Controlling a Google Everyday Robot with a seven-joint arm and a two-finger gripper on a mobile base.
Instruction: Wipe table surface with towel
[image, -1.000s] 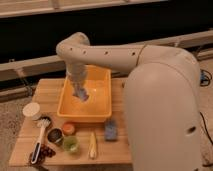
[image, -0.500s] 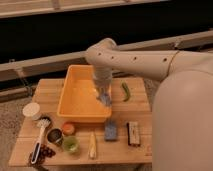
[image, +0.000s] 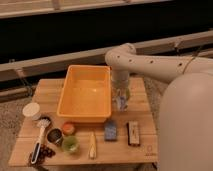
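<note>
My gripper (image: 120, 101) hangs from the white arm over the wooden table (image: 142, 112), just right of the orange bin (image: 85, 92). It is shut on a small blue-grey towel (image: 120, 105), which hangs down over the table top. I cannot tell whether the towel touches the wood. A green object (image: 127, 93) lies on the table right behind the gripper, partly hidden by it.
Along the front of the table are a white cup (image: 31, 111), a brush (image: 40, 132), dark grapes (image: 47, 150), a dark bowl (image: 54, 136), an orange cup (image: 68, 128), a green cup (image: 70, 145), a yellow piece (image: 92, 145), a blue sponge (image: 110, 130) and a brown bar (image: 133, 134).
The arm has swung right with the towel, from above the inside of the orange bin to over the bare table right of it.
</note>
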